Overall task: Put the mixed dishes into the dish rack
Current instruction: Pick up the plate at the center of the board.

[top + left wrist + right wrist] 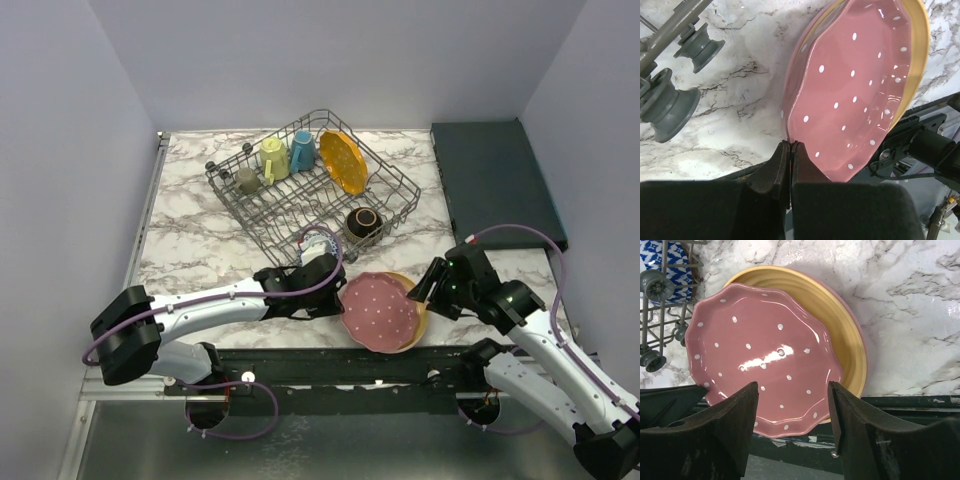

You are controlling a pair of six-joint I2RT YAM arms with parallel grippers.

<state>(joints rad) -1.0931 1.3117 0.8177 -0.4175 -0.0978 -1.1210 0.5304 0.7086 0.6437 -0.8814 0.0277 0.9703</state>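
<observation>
A pink white-dotted plate (pixel 380 312) (pixel 855 90) (pixel 765 360) lies tilted over a yellow plate (pixel 421 312) (pixel 921 45) (pixel 840 320) at the table's near edge. My left gripper (pixel 336 292) (pixel 790 143) is shut on the pink plate's left rim. To the right of both plates my right gripper (pixel 422 290) (pixel 792 386) hovers open, holding nothing. The dish rack (pixel 400 190) holds an orange plate (pixel 343 161), a yellow-green mug (pixel 274 157), a blue mug (pixel 302 150), a grey cup (pixel 247 180) and a dark brown bowl (pixel 363 221). A blue-white bowl (pixel 665 260) sits in the rack's near corner.
A dark flat tray (pixel 495 180) lies at the back right. The rack's grey feet (pixel 665 105) stand close behind my left fingers. The table's front edge and a black rail (pixel 900 405) run just under the plates.
</observation>
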